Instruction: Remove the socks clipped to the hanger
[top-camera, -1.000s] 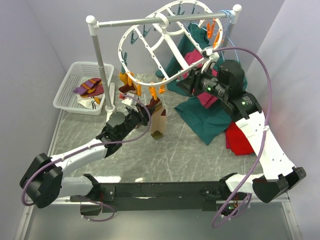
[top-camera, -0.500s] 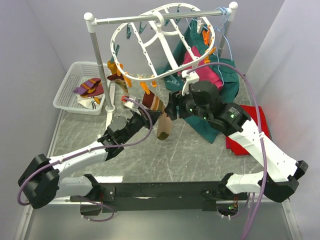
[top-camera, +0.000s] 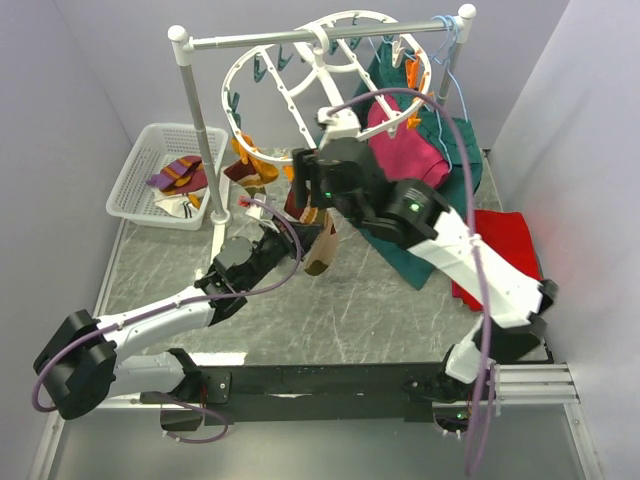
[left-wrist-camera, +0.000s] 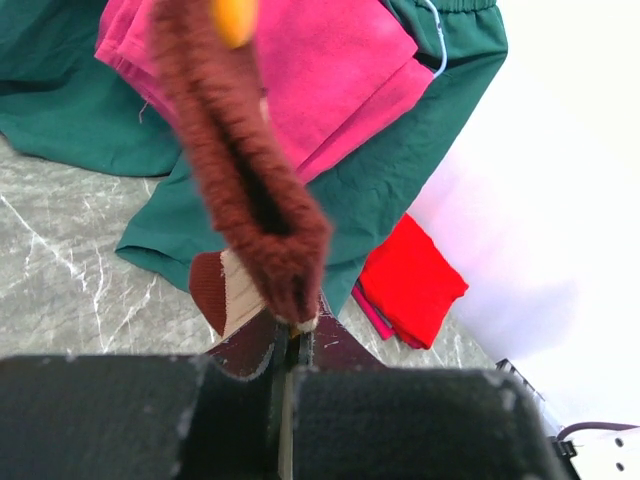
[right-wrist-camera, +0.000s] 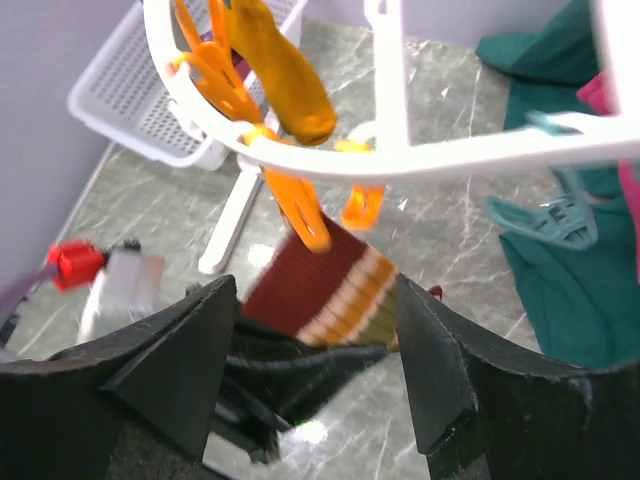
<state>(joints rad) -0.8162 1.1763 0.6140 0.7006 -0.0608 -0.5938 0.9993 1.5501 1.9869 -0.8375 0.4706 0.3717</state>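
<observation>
With the left tool clenched on the maroon-and-cream striped sock, squeeze its orange plastic clip squarely with the released right tool before pulling

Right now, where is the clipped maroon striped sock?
Mid top view: the maroon striped sock hangs from an orange clip on the near rim of the hanger, middle pinched in the left gripper.

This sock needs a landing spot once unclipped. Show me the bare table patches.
Bare table lies front middle, bordered by the left arm, the green clothes and the base rail. A smaller strip sits before the basket. Under the hanger and right rear is crowded.
</observation>
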